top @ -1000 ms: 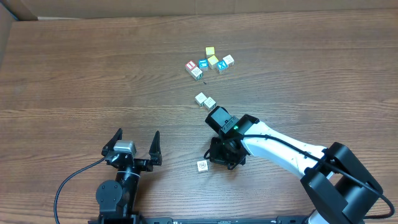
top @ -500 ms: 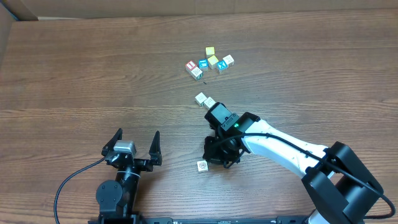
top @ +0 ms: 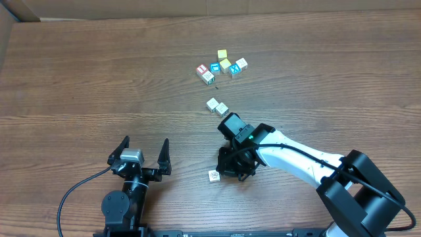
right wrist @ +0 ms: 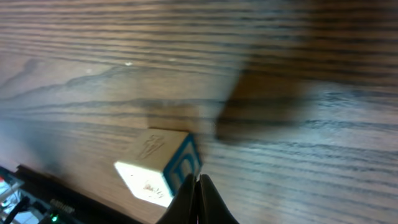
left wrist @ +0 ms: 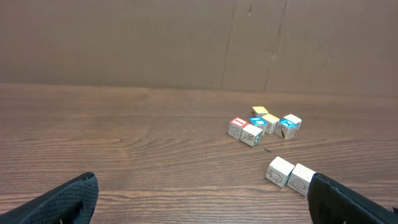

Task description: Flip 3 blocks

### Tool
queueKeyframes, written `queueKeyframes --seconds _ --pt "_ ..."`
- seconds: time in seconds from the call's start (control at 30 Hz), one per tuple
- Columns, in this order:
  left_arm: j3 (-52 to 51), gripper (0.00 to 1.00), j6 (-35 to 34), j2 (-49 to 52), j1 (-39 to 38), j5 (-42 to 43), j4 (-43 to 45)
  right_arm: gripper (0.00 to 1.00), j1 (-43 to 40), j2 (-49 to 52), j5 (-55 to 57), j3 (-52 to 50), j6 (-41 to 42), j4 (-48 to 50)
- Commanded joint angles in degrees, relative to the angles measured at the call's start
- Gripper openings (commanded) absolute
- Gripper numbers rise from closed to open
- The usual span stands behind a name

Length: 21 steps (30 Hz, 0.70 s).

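Block lies just beside the closed right claw.

The table was brown wood, matt, with fine dark grain lines. The blocks at the centre of the overhead frame were pale bare wood with smooth printed faces. The wall across the top of the left wrist view looked like matt brown cardboard. The fingers of the left gripper were black, with a finely pebbled matt surface. The right arm carried a smooth, slightly glossy white shell.
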Motion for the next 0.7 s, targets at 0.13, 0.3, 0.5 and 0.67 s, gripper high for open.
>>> queueKeyframes --seconds 0.13,0.3,0.5,0.67 --pt "-0.2 1.00 1.3 -0.4 -0.5 0.1 -0.1 0.04 -3.2 0.3 -7.2 -0.5 -1.2 0.8" --pt "-0.2 1.00 1.3 -0.4 -0.5 0.1 -0.1 0.04 -5.7 -0.8 -13.8 1.2 -4.4 1.2" --pt "-0.2 1.00 1.3 -0.4 -0.5 0.1 -0.1 0.04 -4.0 -1.0 -13.9 1.3 -5.5 1.1" --pt "-0.2 1.00 1.3 -0.4 -0.5 0.1 -0.1 0.04 -0.4 -0.6 -7.6 1.0 -3.0 0.2"
